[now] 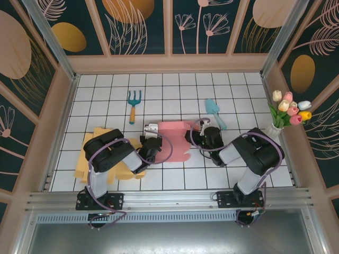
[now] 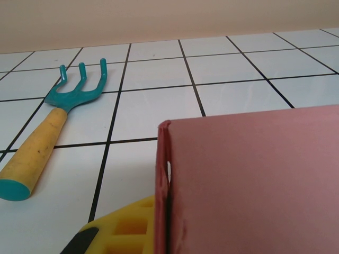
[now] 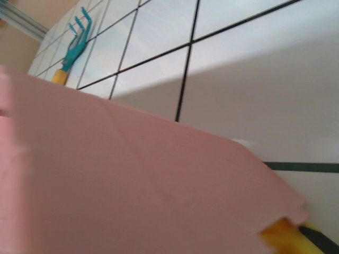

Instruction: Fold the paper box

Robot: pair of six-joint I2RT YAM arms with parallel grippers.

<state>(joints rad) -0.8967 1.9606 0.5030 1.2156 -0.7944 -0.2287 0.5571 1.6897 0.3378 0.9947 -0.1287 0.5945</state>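
Overhead, places the paper box (image 1: 174,142) mid-table between left gripper (image 1: 153,136) and right gripper (image 1: 197,136); up close, catches just a raised pink wall beside a yellow finger (image 2: 127,230). Blurred and cropped in the right wrist view. Reads the left pincer as clamped on the box's left edge; cannot tell the right's gap.

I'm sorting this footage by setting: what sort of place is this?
Probably a staged robot test cell with a garden theme: a tiled table walled by floral panels, with a hand fork, a trowel and a vase of tulips as props.
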